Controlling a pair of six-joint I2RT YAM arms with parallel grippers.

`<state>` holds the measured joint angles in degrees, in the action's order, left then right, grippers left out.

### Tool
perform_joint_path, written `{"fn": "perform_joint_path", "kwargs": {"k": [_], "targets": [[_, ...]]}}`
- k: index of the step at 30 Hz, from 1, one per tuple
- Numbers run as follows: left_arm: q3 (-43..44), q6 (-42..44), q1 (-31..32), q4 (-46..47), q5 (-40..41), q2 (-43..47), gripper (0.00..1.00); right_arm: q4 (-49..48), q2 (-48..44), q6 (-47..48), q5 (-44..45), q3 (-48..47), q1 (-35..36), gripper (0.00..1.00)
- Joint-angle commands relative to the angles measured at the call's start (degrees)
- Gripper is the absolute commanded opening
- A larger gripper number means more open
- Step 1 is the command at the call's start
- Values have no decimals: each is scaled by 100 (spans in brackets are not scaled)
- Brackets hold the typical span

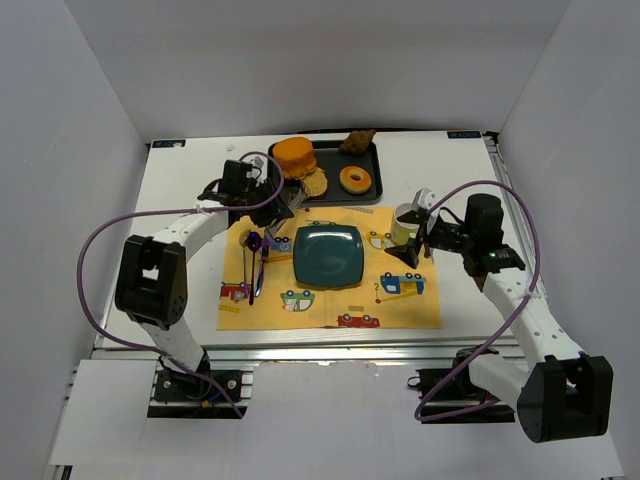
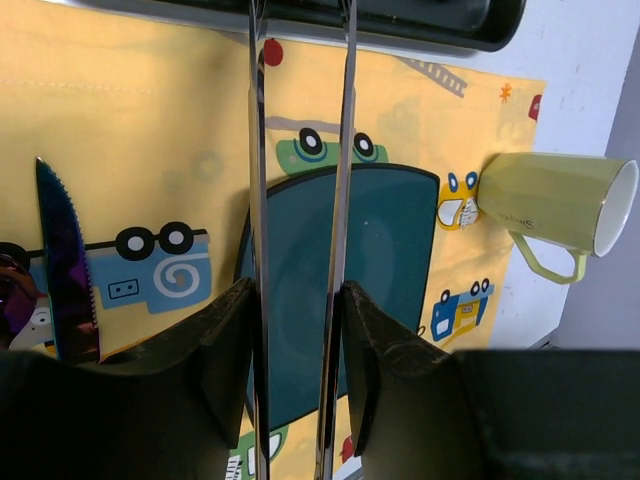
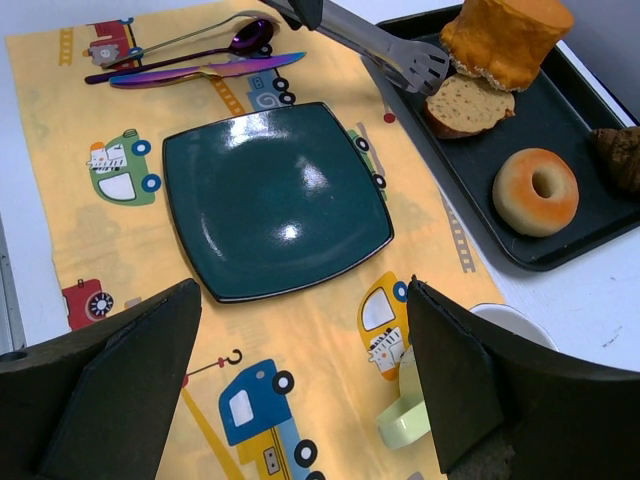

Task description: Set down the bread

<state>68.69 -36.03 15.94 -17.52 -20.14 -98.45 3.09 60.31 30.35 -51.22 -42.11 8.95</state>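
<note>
Gripping the tongs (image 2: 258,200) in my left tool (image 2: 297,330), I had their tips at the bread (image 3: 465,100) in the black tray (image 3: 470,170); my right tool (image 3: 303,290) hung open

Glossy glaze on the plate (image 3: 275,200); polished metal tongs (image 3: 385,42); rough, porous bread (image 3: 468,102) at upper right; matt printed placemat (image 3: 100,230).

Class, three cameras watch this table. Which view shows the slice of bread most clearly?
The right wrist view: the bread lies close and sharp on the black tray, its speckled face plain. The top view shows it small, beside the bun. The left wrist view misses it.
</note>
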Motion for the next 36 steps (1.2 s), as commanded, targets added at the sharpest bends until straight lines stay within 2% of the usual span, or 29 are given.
{"fn": "perform_joint_path", "kwargs": {"k": [1,11,23,28,36], "targets": [[320,-35,32,-76,107,90,48,-177,-81,-47,-116,45,-51,87],[690,-334,32,-190,116,-305,51,-248,-90,-117,-160,115,-113,87],[1393,-422,32,-683,142,-798,50,-529,-143,-292,-204,238,-174,87],[1507,-528,32,-586,-77,-912,42,-582,-160,-328,-213,264,-192,87],[1244,-1142,32,98,-525,-746,13,-608,-239,-380,-230,264,-245,87]]}}
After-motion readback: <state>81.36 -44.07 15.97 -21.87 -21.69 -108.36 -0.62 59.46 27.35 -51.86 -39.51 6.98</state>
